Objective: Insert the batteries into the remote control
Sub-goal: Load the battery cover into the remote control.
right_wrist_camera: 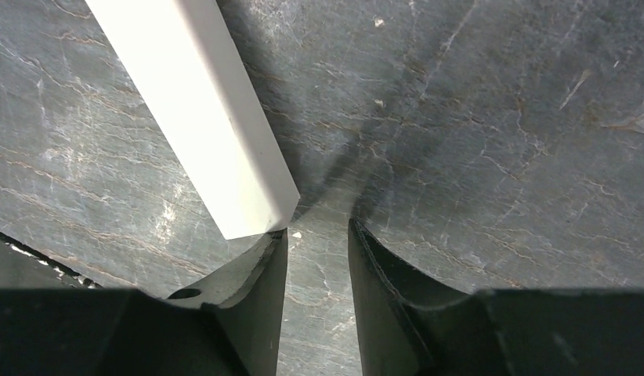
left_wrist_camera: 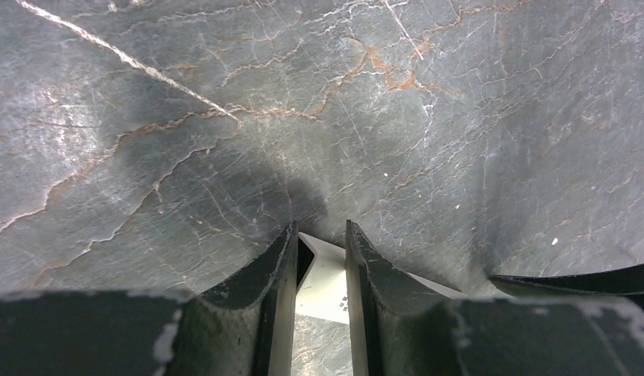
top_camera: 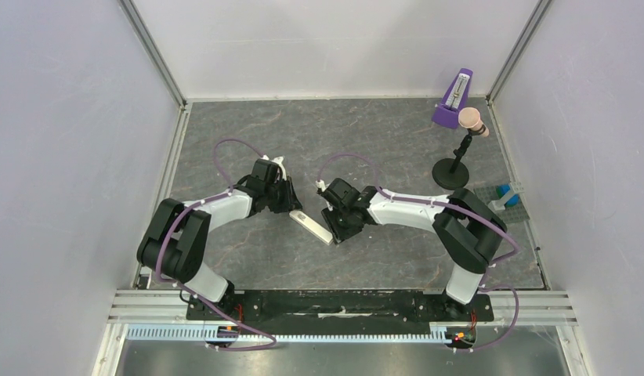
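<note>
The white remote control (top_camera: 312,226) lies slantwise on the grey mat between my two grippers. My left gripper (top_camera: 291,205) is at its far-left end. In the left wrist view the fingers (left_wrist_camera: 281,274) are closed narrowly on that white end (left_wrist_camera: 325,286), with a dark recess showing beside it. My right gripper (top_camera: 340,233) is at the remote's near-right end. In the right wrist view the bar (right_wrist_camera: 197,110) ends at my left fingertip (right_wrist_camera: 268,251). The jaws stand apart with only mat between them. No batteries are in view.
A purple metronome (top_camera: 456,100) stands at the back right. In front of it is a black stand (top_camera: 452,168) with a pink head. A dark tray with blue pieces (top_camera: 507,197) lies by the right wall. White walls enclose the mat.
</note>
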`<state>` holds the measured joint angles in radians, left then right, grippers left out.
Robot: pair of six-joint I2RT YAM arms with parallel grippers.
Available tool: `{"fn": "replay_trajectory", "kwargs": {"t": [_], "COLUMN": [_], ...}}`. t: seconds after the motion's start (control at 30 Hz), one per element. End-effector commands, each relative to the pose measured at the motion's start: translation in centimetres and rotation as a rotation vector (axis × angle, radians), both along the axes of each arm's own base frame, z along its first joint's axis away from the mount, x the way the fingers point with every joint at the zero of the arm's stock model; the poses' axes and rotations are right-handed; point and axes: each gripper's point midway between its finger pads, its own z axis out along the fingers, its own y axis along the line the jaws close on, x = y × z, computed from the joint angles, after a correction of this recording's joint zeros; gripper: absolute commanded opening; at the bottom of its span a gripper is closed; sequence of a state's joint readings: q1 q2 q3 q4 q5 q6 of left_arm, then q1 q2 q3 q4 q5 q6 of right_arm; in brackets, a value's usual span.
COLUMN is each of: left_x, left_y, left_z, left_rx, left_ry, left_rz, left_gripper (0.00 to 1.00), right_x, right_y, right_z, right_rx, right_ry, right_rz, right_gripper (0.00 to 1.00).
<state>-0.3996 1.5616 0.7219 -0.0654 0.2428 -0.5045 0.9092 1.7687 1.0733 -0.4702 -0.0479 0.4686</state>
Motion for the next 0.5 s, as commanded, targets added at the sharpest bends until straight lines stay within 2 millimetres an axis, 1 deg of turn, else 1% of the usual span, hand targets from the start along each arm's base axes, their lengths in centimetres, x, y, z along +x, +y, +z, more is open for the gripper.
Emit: {"fn": "replay_trajectory", "kwargs": {"t": [0.0, 0.07, 0.1, 0.17, 0.23, 0.3, 0.33, 0.4, 0.43, 0.47], "left_x": [-3.2, -1.5, -0.8, 1.0, 2.2, 3.0, 3.3, 3.6, 3.6, 3.7], "left_y": [0.5, 1.2, 1.7, 2.0, 2.0, 1.8, 1.8, 1.7, 1.7, 1.9], "left_z": [-0.9, 0.4, 1.1, 3.1, 4.9, 6.6, 7.2, 8.5, 9.0, 9.5], "left_rx": [0.054, 0.097, 0.117, 0.139, 0.149, 0.138, 0.133, 0.12, 0.117, 0.12], "left_ry": [0.135, 0.081, 0.06, 0.003, -0.04, -0.079, -0.094, -0.122, -0.132, -0.141], "left_rz": [-0.015, 0.013, 0.026, 0.031, 0.032, 0.032, 0.037, 0.046, 0.05, 0.059], "left_gripper": [0.03, 0.08, 0.13, 0.2, 0.28, 0.35, 0.39, 0.44, 0.46, 0.52], "right_x": [1.8, 1.7, 1.9, 1.8, 1.6, 1.3, 1.3, 0.8, 0.7, 0.9], "right_y": [2.2, 2.0, 1.6, 1.2, 0.7, 0.4, 0.5, 1.7, 2.3, 3.0], "right_z": [0.4, 1.3, 1.7, 3.0, 4.3, 5.8, 6.5, 8.0, 8.3, 8.4], "right_rx": [0.054, 0.062, 0.049, 0.062, 0.071, 0.093, 0.113, 0.187, 0.21, 0.224], "right_ry": [-0.064, -0.073, -0.093, -0.112, -0.133, -0.159, -0.174, -0.179, -0.183, -0.187], "right_rz": [-0.048, -0.042, -0.048, -0.038, -0.023, 0.001, 0.027, 0.101, 0.136, 0.159], "right_gripper": [0.38, 0.4, 0.41, 0.43, 0.47, 0.49, 0.51, 0.57, 0.61, 0.64]}}
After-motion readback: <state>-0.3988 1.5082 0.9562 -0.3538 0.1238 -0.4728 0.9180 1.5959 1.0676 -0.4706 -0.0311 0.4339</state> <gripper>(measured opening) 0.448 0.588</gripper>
